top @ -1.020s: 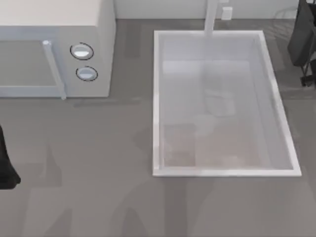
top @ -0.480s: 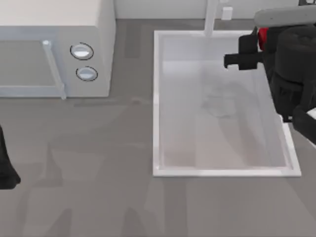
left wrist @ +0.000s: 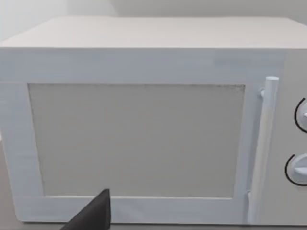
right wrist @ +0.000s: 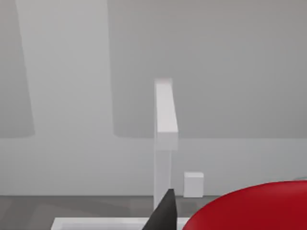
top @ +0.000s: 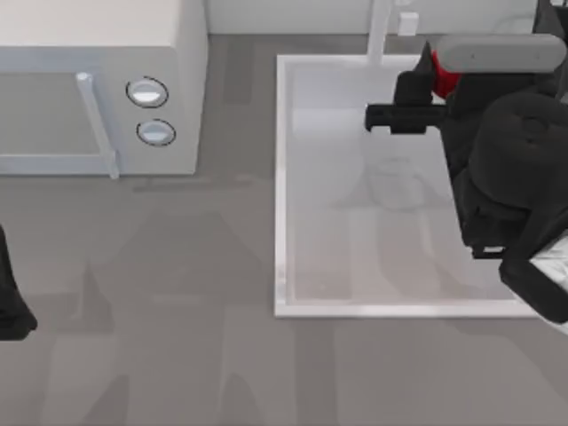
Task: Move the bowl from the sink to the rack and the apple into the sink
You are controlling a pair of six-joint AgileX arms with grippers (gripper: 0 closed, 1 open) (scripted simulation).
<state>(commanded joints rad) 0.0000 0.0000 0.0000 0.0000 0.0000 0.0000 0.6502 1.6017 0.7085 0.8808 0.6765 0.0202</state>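
My right gripper (top: 410,99) is over the far right part of the sink (top: 280,186), pointing toward the tap post (top: 380,31) at the back rim. It's closed on the apple (top: 441,75): red shows between the dark finger pieces in the top view, tucked under the grey wrist block just behind the fingers. In the right wrist view the apple (right wrist: 249,208) bulges big and red right next to one black finger (right wrist: 163,211), with the tap post (right wrist: 164,143) standing straight ahead and a small white block (right wrist: 194,184) beside its foot. The rest of my right arm hangs over the basin's right rim, behind the claw.

Basin floor under and to the left of the claw is bare white with faint shadows.

Microwave (top: 98,84) sits well to the left of the claw, across the grey table (top: 177,311), two knobs (top: 146,92) on its front at the end nearer the sink.

My left gripper (top: 11,302) is parked at the table's left edge, well away. Can't tell its finger state. Its wrist view faces the microwave door (left wrist: 136,139) and handle (left wrist: 261,153) up close.
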